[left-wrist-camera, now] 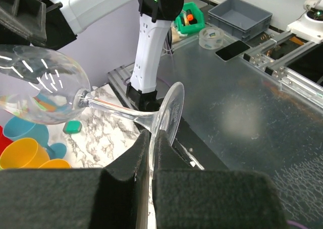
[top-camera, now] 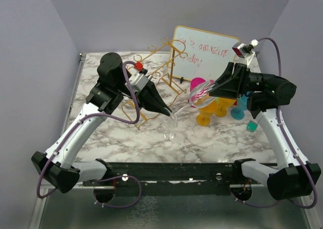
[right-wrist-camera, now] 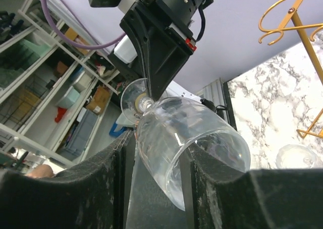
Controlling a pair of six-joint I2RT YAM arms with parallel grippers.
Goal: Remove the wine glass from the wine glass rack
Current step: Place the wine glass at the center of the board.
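Centre of top view, wine glass [top-camera: 187, 102] hangs sideways, clear of wine glass rack [top-camera: 162, 67], above desk [top-camera: 126, 143]. Left hand [top-camera: 169, 112] clamped on foot rim. Right hand [top-camera: 204, 93] straddles bowl's side wall, one finger inside, can't tell if gripping. Over-squeeze or arms pulling apart = snapped stem, imo.

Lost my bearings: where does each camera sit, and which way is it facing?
Top external: above and behind the bases, facing down over the table at the wine glass rack; the left arm and right arm show.
Left wrist: on the left arm, facing along the left tool, shut on the wine glass foot; the right arm shows beyond.
Right wrist: on the right arm, facing past the right tool, its fingers either side of the bowl's wall, one inside, toward the left tool.
Shared: all views show the wine glass.
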